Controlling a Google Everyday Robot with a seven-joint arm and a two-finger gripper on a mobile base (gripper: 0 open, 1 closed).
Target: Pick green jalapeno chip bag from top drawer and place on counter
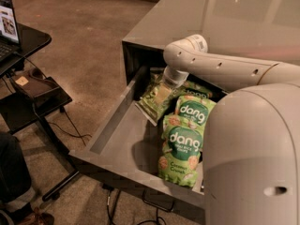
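Observation:
The top drawer (110, 125) stands pulled out of the grey cabinet, below the glossy counter (234, 18). The olive-green jalapeno chip bag (151, 103) lies tilted at the drawer's back, left of the other bags. My white arm reaches in from the right, and its wrist (176, 74) points down into the drawer. The gripper (165, 92) is right on the upper part of the jalapeno bag, and the wrist hides much of it.
Two bright green "dang" bags (193, 111) (180, 149) lie to the right of the jalapeno bag. My white body (253, 163) covers the drawer's right end. A black desk (28, 43) with a laptop (7, 22) stands at the left, with cables (70, 130) on the floor.

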